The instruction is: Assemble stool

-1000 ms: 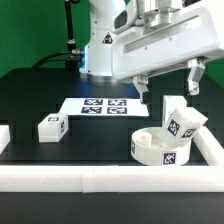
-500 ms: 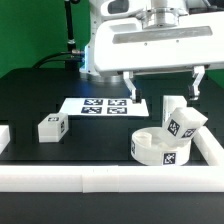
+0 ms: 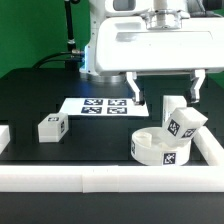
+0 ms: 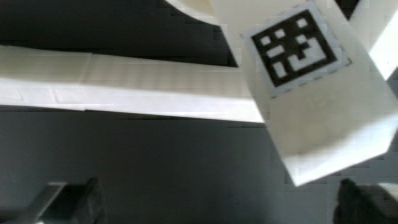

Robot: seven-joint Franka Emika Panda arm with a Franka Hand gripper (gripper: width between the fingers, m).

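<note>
The round white seat [image 3: 160, 148] lies at the exterior view's front right, with a tag on its side. A tagged white leg [image 3: 181, 123] leans at its far rim, and a second white piece [image 3: 171, 103] shows just behind it. Another tagged leg [image 3: 51, 127] lies alone at the exterior view's left. My gripper [image 3: 165, 88] hangs open and empty above the seat and the leaning leg, its fingers [image 3: 134, 90] spread wide. In the wrist view the gripper [image 4: 222, 205] is open over dark table, with a tagged leg [image 4: 302, 70] beyond it.
The marker board [image 3: 100, 105] lies flat behind the middle of the table. White border rails run along the front [image 3: 110, 177], the exterior view's right [image 3: 214, 150] and left [image 3: 4, 135]. A rail [image 4: 107, 85] crosses the wrist view.
The hand has turned. Its fingers have stayed at about the same height over the seat and leg. The parts have not moved.
</note>
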